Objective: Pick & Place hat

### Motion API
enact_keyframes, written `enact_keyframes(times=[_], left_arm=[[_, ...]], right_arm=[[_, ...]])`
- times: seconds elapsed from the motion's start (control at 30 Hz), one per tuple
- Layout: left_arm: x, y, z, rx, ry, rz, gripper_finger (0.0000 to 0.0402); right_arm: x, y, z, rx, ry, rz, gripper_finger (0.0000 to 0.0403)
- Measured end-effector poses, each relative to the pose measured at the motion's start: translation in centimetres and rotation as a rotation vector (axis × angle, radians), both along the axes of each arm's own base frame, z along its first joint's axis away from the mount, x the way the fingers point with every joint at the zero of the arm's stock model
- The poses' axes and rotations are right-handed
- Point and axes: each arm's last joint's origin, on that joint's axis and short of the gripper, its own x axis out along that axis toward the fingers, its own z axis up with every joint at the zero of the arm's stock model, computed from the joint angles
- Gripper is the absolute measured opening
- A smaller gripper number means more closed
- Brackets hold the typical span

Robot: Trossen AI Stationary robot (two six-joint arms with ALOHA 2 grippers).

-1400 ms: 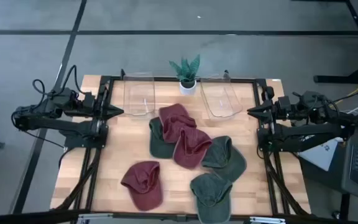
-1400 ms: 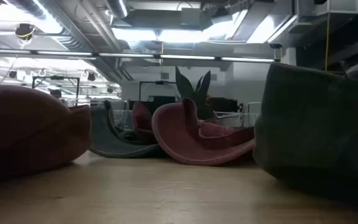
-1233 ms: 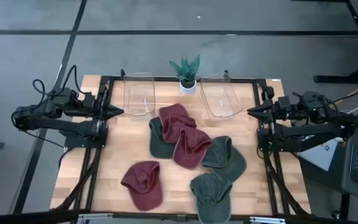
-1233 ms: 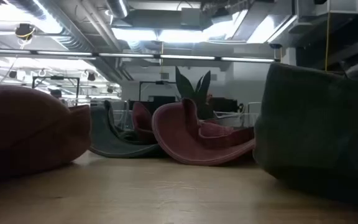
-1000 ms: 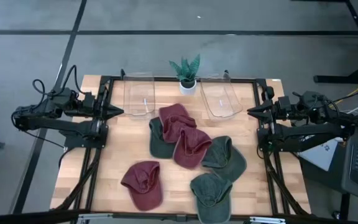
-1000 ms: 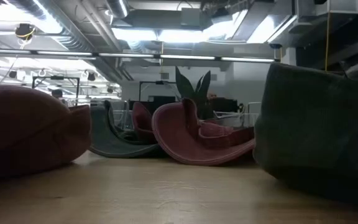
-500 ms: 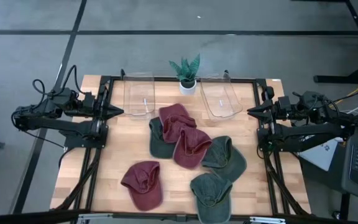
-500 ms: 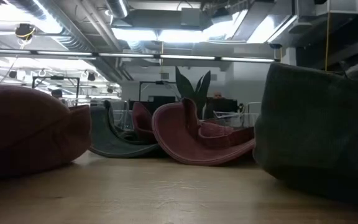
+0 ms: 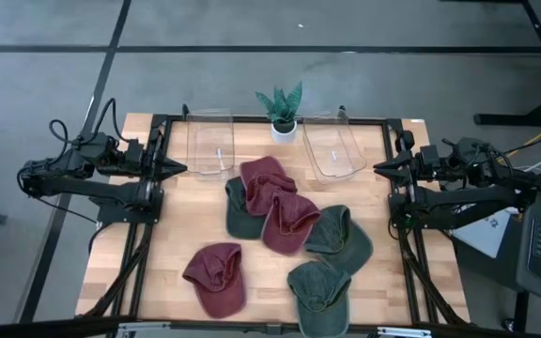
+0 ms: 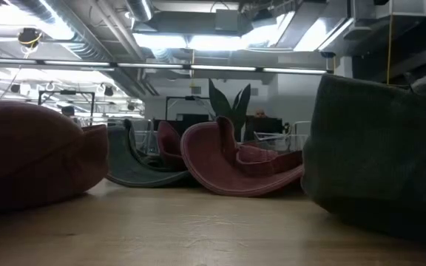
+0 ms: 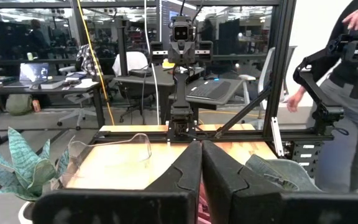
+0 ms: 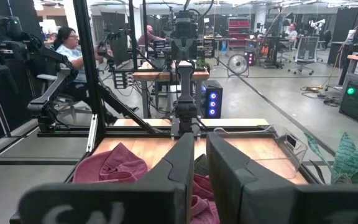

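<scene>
Six soft cloth caps lie crumpled on the pale wooden table (image 9: 172, 239), three dark red and three faded green, each a rounded crown with a curved brim. A red cap (image 9: 267, 181) at the middle overlaps a green cap (image 9: 240, 214); a second red cap (image 9: 290, 221) lies on both and touches another green cap (image 9: 338, 237). Nearer the front edge, a third red cap (image 9: 217, 278) sits apart, and a third green cap (image 9: 319, 293) lies just below the green one above it.

At the far edge stand two clear plastic bins, a left bin (image 9: 210, 143) and a right bin (image 9: 332, 146), with thin rounded walls. Between them is a small plant (image 9: 281, 105) with stiff pointed leaves in a white pot.

The left gripper (image 9: 178, 169) rests at the table's left rail, fingers pressed together, holding nothing. The right gripper (image 9: 380, 168) rests at the right rail with a narrow gap between its fingers, also empty.

A black metal frame edges the table. The floor is grey concrete. Beyond are desks, chairs, monitors and people.
</scene>
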Motion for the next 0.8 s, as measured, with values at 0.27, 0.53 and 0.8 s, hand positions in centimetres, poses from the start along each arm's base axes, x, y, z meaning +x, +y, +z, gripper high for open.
enact_keyframes(times=[0.27,0.53,0.8], left_arm=[[0.0,0.0,0.0,0.0,0.001,0.0,0.001],[0.0,0.0,0.0,0.0,0.0,0.0,0.0011],[0.0,0.0,0.0,0.0,0.0,0.0,0.0008]], right_arm=[[1.4,0.0,-0.4,0.0,0.056,-0.003,0.0046],[5.3,0.0,0.6,0.0,0.207,0.0,0.0046],[7.3,0.3,1.0,-0.005,0.568,0.018,0.0046]])
